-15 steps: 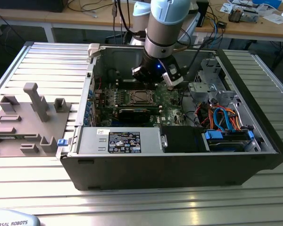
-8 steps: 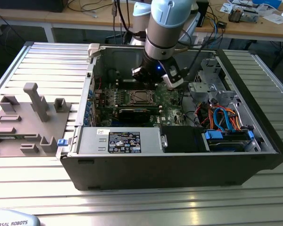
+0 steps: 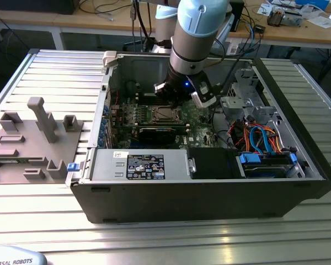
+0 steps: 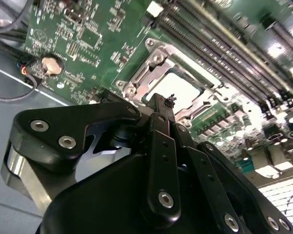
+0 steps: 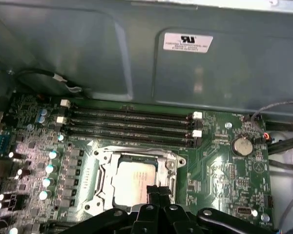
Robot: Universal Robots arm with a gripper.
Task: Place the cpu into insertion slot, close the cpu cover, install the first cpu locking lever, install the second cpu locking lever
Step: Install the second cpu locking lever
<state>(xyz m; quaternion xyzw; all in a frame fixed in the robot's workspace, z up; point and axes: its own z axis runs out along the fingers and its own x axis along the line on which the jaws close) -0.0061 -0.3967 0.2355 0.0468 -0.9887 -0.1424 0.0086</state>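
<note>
- Exterior view: you have an open computer case (image 3: pixel 209 187) lying on a ribbed metal table (image 3: pixel 55 72). The arm (image 3: pixel 196 33) drops into it from above, and the gripper (image 3: pixel 174 98) sits just over the socket on the green board (image 3: pixel 201 130).
- On that view's left, a grey fixture block (image 3: pixel 27 146) with slots and posts stands on the table, right beside the case. Wooden benches (image 3: pixel 298 34) with cables and clutter run behind.
- Inside the case you can see a silver-grey power supply box (image 3: pixel 149 165) along the near wall and a bundle of orange and blue cables (image 3: pixel 262 135) on that view's right.
- Second wrist view: the gripper (image 4: pixel 165 105) has its black fingers pinched together, tips right at the edge of the socket. The cpu (image 4: pixel 178 90) lies flat in the socket, silver top showing through the window of the cover (image 4: pixel 151 63), which is down around it. Memory slots (image 4: pixel 210 34) run past it; a coin battery (image 4: pixel 51 64) sits well apart on the board.
- First wrist view: the gripper (image 5: pixel 156 191) tips hover over the near edge of the cpu (image 5: pixel 132 180). The cover (image 5: pixel 105 168) frames it. Four memory slots (image 5: pixel 132 126) lie beyond, then the grey case wall (image 5: pixel 88 53) with a white label (image 5: pixel 188 42). Coin battery (image 5: pixel 242 145) off to one side.
</note>
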